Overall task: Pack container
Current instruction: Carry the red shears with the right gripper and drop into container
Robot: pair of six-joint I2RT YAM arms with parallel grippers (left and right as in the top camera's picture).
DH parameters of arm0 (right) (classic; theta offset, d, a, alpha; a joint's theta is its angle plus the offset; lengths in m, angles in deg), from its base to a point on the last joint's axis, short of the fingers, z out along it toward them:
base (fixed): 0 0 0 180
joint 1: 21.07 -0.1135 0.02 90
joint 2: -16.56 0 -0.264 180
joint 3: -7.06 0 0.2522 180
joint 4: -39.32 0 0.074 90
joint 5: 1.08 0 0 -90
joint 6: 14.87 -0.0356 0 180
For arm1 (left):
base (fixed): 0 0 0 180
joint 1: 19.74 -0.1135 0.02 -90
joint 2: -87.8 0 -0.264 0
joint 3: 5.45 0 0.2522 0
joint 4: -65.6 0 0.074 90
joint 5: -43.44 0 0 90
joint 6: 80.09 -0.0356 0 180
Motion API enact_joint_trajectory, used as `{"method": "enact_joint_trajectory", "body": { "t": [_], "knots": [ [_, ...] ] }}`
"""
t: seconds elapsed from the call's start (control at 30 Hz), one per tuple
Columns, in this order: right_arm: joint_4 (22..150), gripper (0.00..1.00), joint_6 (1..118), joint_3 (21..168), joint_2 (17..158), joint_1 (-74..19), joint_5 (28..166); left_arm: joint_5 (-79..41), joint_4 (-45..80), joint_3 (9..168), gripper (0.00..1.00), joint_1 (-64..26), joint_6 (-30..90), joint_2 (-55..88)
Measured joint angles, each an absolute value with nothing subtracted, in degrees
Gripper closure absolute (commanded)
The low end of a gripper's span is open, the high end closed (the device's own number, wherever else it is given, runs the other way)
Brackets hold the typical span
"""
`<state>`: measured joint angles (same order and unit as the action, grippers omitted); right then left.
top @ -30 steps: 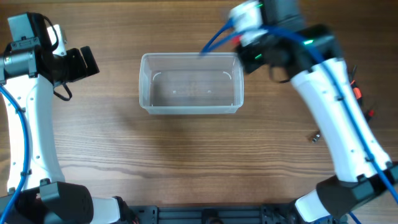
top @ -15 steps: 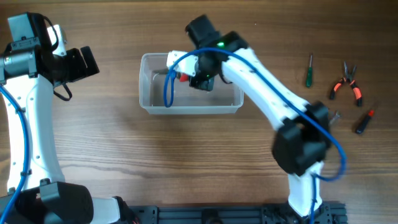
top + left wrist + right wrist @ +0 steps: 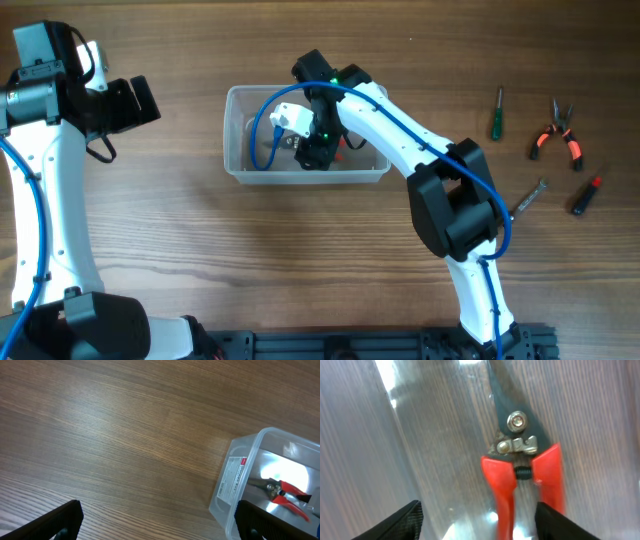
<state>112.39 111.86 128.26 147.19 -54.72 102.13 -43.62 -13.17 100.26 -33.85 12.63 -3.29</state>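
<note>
A second ago the right tool (image 3: 482,525) was above the container's upper right corner. Now it is down inside the container (image 3: 237,170), which sits upper centre on the tabletop (image 3: 300,260). Its fingers stand spread on either side of red-handled snips (image 3: 520,465) lying flat on the bin floor, so I'd call that piece delivered. The left tool (image 3: 167,527) hangs open and empty at upper left. A green screwdriver (image 3: 496,113), orange pliers (image 3: 557,135) and a red screwdriver (image 3: 586,193) wait on the plain wood at right.
</note>
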Motion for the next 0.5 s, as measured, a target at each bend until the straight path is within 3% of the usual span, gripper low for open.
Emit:
{"method": "enact_joint_trajectory", "body": {
  "t": [0.1, 0.2, 0.27, 0.37, 0.47, 0.5],
  "knots": [
    [116.11, 0.23, 103.66, 131.54, 145.46, -54.66, 98.2, -43.47, -13.33, 100.26, 0.0, -33.85, 12.63, -3.29],
    [117.15, 0.04, 93.11, 134.86, 138.75, -53.61, 90.04, -43.47, -13.35, 100.26, 0.0, -33.85, 12.63, -3.29],
    [118.07, 0.01, 84.74, 135.93, 130.51, -50.92, 83.77, -43.47, -13.35, 100.26, 0.0, -33.85, 12.63, -3.29],
    [124.08, 0.0, 69.2, 138.31, 117.2, -40.67, 77.74, -43.45, -13.35, 100.26, 0.0, -33.85, 12.63, -3.29],
    [135.54, 0.0, 53.02, 139.1, 109.84, -25.72, 74.5, -43.47, -13.37, 100.26, 0.0, -33.85, 12.63, -3.29],
    [136.76, 0.0, 48.58, 139.1, 109.6, -24.49, 74.48, -43.47, -13.37, 100.26, 0.0, -33.85, 12.63, -3.29]
  ]
}}
